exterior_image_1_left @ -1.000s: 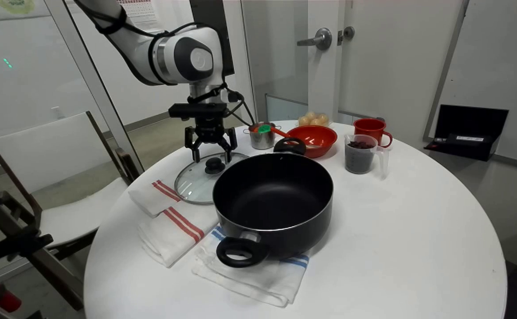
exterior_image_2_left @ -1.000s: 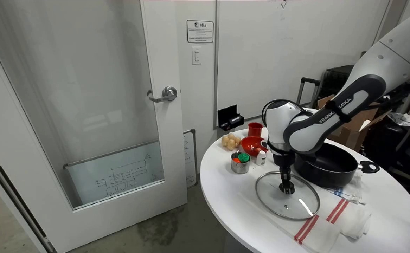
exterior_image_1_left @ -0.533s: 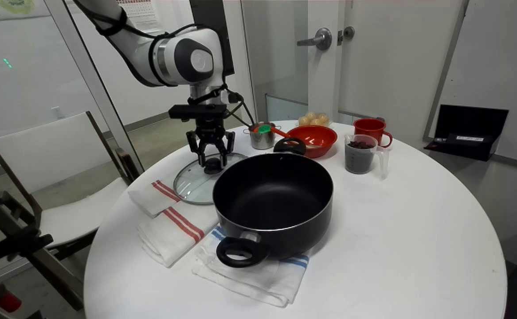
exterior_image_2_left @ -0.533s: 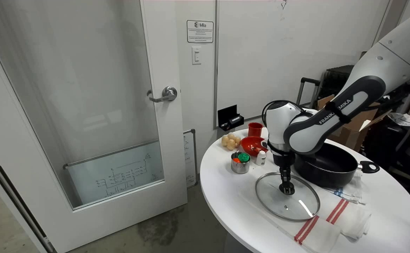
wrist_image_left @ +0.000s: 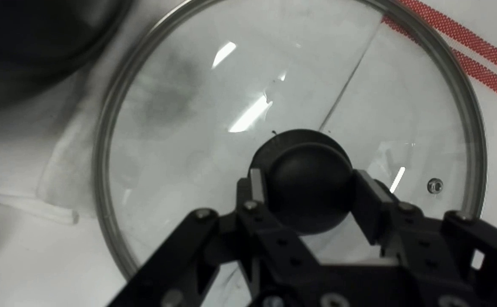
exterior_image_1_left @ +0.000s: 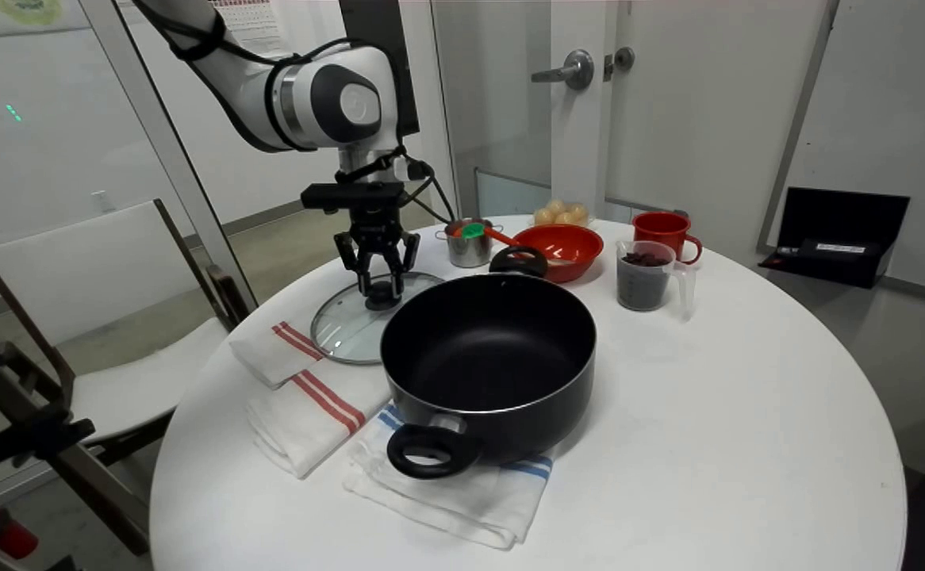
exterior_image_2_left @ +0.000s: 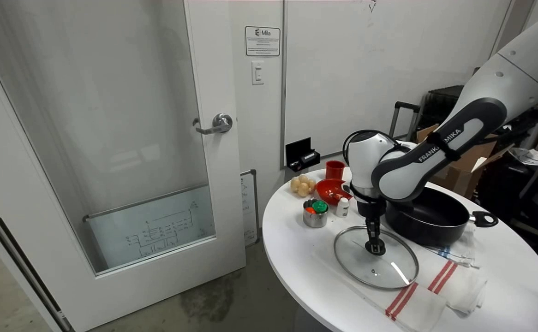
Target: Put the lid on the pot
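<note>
Red-striped towels (exterior_image_1_left: 304, 420) lay at the left in an exterior view, one reaching under the rim of the round lid (exterior_image_1_left: 355, 329), which was level, knob (exterior_image_1_left: 382, 300) up, that knob pinched by my gripper (exterior_image_1_left: 381, 292). Next came a metal cup (exterior_image_1_left: 470, 252), then the pot (exterior_image_1_left: 490, 357), tall beside the lid, its handles (exterior_image_1_left: 464, 452) lined up toward a red bowl (exterior_image_1_left: 580, 266). Farther right stood a measuring cup (exterior_image_1_left: 642, 289) and red mug (exterior_image_1_left: 659, 228), with white table (exterior_image_1_left: 708, 444) out to its curved edge.

White table (exterior_image_1_left: 732, 444) in an exterior view, with towels (exterior_image_1_left: 297, 432) at lower centre-left, bowl (exterior_image_1_left: 578, 249), mug (exterior_image_1_left: 657, 228) and cup (exterior_image_1_left: 639, 289) toward upper right.
</note>
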{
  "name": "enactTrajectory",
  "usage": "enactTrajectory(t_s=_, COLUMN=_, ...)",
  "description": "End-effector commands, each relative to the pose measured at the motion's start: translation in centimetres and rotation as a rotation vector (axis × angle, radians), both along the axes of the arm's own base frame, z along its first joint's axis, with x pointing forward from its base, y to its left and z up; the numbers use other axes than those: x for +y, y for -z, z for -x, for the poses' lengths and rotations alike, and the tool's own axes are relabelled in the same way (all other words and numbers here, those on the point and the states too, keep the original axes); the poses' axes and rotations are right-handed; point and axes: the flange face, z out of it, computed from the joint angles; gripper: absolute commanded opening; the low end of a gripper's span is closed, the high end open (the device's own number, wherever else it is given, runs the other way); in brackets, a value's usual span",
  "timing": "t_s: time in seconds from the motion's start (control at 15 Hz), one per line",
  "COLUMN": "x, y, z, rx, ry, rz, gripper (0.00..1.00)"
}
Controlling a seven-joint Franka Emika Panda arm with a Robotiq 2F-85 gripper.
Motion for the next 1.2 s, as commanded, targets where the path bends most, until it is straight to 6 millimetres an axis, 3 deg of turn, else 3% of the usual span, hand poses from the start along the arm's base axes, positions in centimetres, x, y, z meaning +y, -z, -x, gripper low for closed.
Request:
enactTrajectory(t_s=0.0, x=1.8, y=-1.7, z=0.6, rx=-0.026, ry=-0.015, rz=0.023, gripper=0.26)
enactTrajectory(t_s=0.33, x=3.7, y=-3.7, z=1.3, rx=-0.028, ry=-0.037, rz=0.027, gripper=0.26)
enactTrajectory(t_s=0.47, x=3.6, y=-4.7, z=1.6, rx=-0.029, ry=-0.023, rz=0.028, gripper=0.26)
enactTrajectory(t_s=1.13, x=-2.6, y=-10.8, z=2.7, rx=-0.049, ry=0.122, rz=0.037, gripper=0.26)
